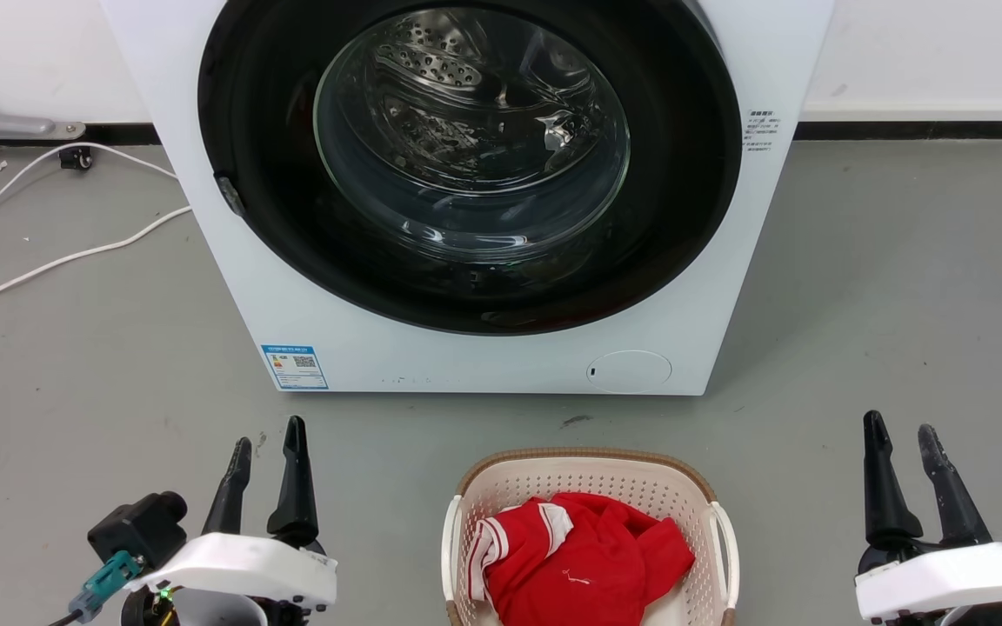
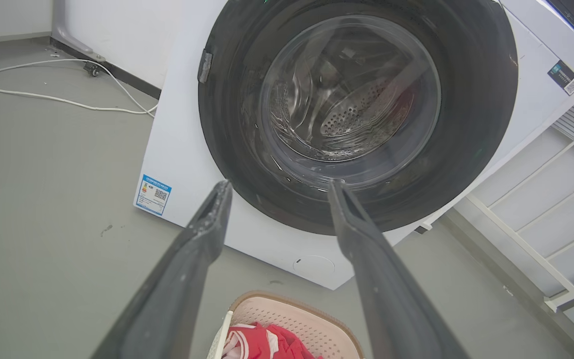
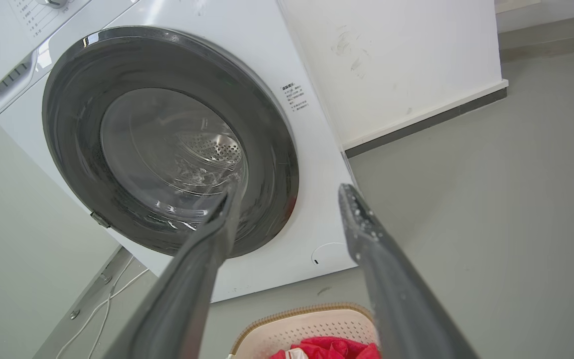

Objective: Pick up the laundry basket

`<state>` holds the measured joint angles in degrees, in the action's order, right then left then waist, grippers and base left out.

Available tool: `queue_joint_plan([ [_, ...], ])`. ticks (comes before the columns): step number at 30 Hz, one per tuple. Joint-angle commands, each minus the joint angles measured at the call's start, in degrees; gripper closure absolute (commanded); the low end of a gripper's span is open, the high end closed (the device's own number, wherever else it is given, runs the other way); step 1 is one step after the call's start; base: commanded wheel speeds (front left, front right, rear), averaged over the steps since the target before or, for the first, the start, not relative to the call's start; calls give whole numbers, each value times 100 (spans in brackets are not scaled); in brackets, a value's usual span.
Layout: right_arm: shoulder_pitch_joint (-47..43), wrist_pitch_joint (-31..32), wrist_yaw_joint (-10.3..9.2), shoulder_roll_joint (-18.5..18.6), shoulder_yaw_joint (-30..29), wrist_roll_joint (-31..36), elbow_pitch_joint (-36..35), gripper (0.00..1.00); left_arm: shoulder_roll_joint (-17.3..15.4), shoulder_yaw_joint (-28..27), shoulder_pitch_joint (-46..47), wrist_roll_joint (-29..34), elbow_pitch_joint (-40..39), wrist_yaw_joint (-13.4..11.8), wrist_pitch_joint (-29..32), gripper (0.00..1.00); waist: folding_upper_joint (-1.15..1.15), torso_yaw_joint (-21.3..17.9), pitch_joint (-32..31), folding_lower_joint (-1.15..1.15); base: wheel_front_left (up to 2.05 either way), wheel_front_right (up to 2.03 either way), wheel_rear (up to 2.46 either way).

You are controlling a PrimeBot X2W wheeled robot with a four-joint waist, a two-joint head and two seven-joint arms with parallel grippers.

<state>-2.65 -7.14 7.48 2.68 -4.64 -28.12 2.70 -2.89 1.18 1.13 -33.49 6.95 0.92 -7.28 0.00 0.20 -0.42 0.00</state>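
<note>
The pincers, left gripper (image 1: pixel 269 435) and right gripper (image 1: pixel 900 424), are held released and empty, flanking the laundry basket (image 1: pixel 588 478) (on the floor (image 1: pixel 884 304), before the washer (image 1: pixel 501 361)). If one handle (image 1: pixel 731 543) is missed, the basket is probably tipped and the red garment (image 1: pixel 579 556) spilled.

The laundry basket (image 1: pixel 584 487) sits between left claw (image 1: pixel 269 433) and right claw (image 1: pixel 900 424), untouched.

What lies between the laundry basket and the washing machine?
Bare grey floor with one small dark smudge separates the laundry basket from the washing machine, as the head view shows.
</note>
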Motion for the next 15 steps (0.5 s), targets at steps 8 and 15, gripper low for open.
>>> queue_joint_plan([
  [8,-93,-166,1,23,25,649,-88,0,-36,61,-64,601,-70,-56,-153,0,0,13,-8,0,0,0,0],
  [15,-160,-268,1,24,40,1134,-141,0,-48,94,-127,1024,-52,-68,-256,0,0,12,-22,0,0,0,0],
])
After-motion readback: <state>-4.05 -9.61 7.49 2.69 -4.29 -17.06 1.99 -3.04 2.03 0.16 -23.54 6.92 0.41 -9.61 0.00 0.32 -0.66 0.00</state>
